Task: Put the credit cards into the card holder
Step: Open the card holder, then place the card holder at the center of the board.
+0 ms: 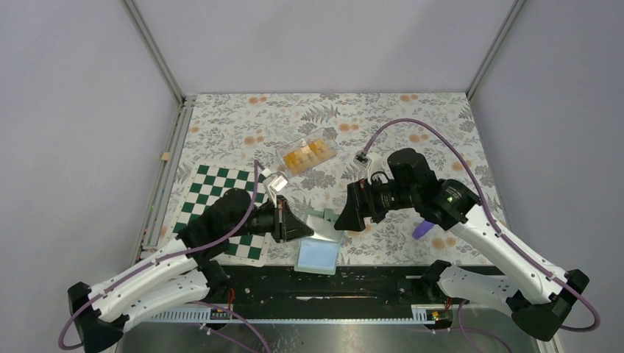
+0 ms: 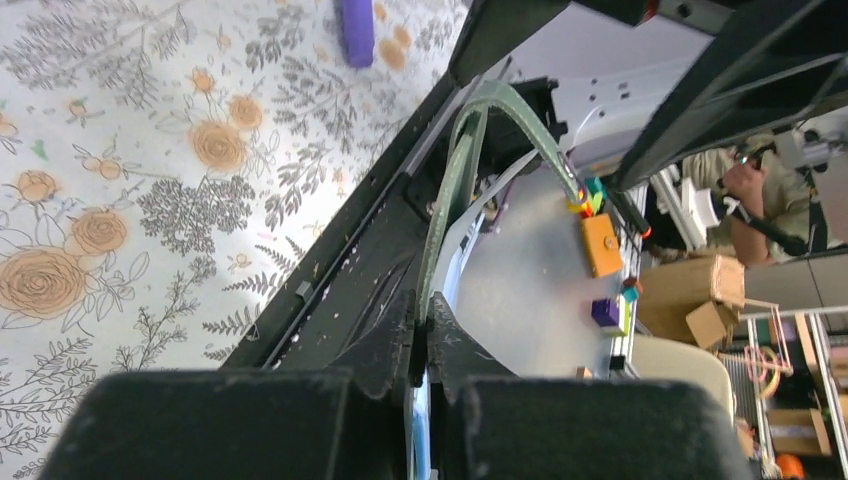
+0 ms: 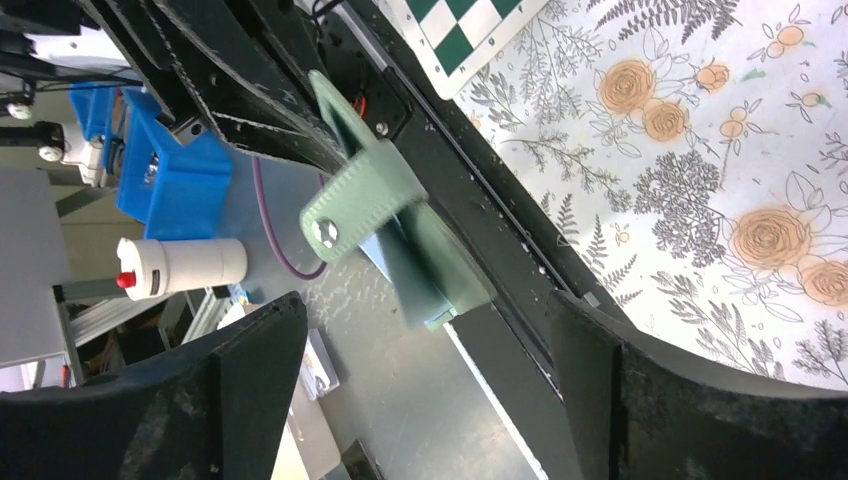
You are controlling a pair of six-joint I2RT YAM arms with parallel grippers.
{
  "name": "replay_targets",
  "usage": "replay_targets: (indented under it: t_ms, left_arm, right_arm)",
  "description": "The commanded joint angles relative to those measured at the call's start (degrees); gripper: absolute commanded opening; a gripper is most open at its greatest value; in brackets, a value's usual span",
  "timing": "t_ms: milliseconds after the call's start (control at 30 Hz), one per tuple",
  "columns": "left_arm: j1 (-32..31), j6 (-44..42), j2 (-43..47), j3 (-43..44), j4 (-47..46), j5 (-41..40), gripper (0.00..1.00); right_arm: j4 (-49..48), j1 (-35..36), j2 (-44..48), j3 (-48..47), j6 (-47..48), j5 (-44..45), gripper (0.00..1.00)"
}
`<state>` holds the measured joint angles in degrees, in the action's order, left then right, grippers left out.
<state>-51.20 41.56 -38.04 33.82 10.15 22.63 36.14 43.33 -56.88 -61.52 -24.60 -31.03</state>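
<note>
Both arms reach inward, high over the 6 o'clock side of the table [image 1: 412, 118], wrists facing each other from 9 and 3 o'clock. The left end effector [image 1: 294, 223] is clamped together on the one pale green card holder [image 1: 321, 215]. The right end effector [image 1: 341, 218] stands wide apart, facing the holder's strap end. The credit cards [image 1: 307, 153] lie in one clear tray [image 1: 283, 156] at 12 o'clock, well apart, with open table around; their count is unclear. One chequered board [image 1: 221, 193] lies at 9 o'clock.

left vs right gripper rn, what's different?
Left gripper is shut, pinching the green card holder; right gripper stands wide open, gripping nothing. Left gripper comes in over the chequered board; right gripper over the floral cloth. Both face the holder.
</note>
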Motion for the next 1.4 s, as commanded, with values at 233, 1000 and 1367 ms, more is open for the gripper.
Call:
replay_targets:
  t_ms: [233, 1000, 1367]
  left_arm:
    - [-0.35, -4.83, -7.98, 6.74, 1.23, 11.62, 0.00]
    - [-0.51, -3.99, -1.03, 4.75, 8.11, -8.60, 0.79]
    - [-0.26, 7.57, 10.01, -1.61, 3.53, -28.74, 0.99]
  right_arm:
    - [7.10, 0.68, -7.67, -4.93, 7.35, -3.31, 0.99]
    - [-5.05, 3.46, -11.80, 1.79, -0.52, -9.28, 0.00]
    - [-26.67, -12.00, -6.84, 19.51, -22.24, -5.05, 0.00]
